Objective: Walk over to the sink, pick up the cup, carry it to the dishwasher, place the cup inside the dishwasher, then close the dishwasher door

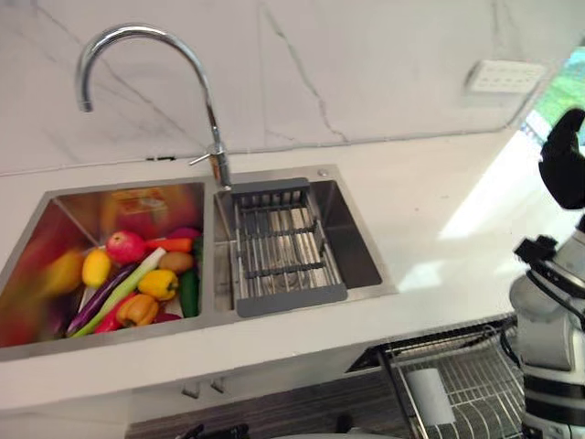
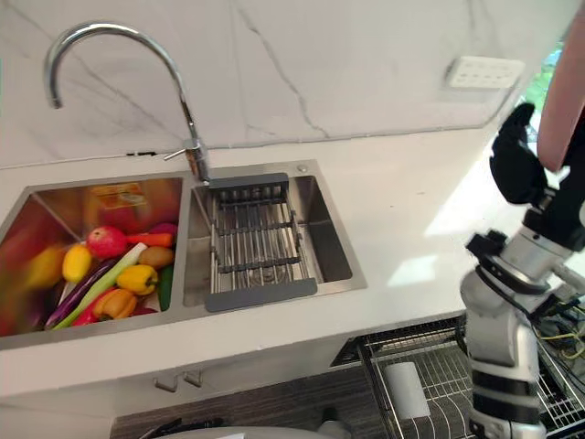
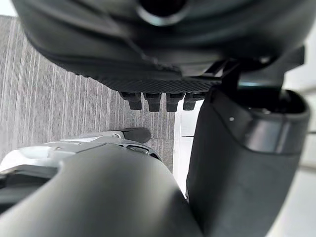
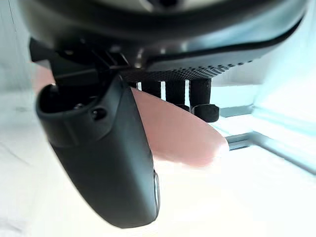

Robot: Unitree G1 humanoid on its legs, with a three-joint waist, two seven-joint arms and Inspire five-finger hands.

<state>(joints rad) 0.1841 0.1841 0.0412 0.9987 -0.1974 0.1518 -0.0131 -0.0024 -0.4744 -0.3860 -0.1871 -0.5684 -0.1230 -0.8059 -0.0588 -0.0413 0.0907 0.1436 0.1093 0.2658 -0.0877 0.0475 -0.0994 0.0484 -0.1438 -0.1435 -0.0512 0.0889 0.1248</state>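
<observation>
The right hand [image 2: 515,163] is up high at the right side, above the white counter [image 2: 402,210]. Its fingers [image 4: 205,111] and thumb [image 4: 98,163] are bent round a pink cup [image 4: 180,136], so the hand is holding the cup. The cup is not in the sink [image 2: 334,233]. It is up in the air in this hand.

The left hand [image 3: 237,158] hangs low over the grey floor [image 3: 74,98]. Its fingers look loose and it holds nothing.

Below the right hand, under the counter edge, a wire dishwasher rack [image 2: 439,366] sticks out. A white round thing [image 1: 430,393] lies in it.

Farther to the left is the sink. Its right bowl has a grey drain rack [image 2: 256,242] in it. Its left bowl is full of toy fruit and vegetables [image 2: 119,274]. A tall bent tap [image 2: 119,32] stands behind.

I think the picking-up part is done and the robot is at the carrying part now. Next the hand should come down to the wire rack and find a free spot away from the white thing. It should set the cup in gently and then let go. After that, the dishwasher door has to be pushed shut.
</observation>
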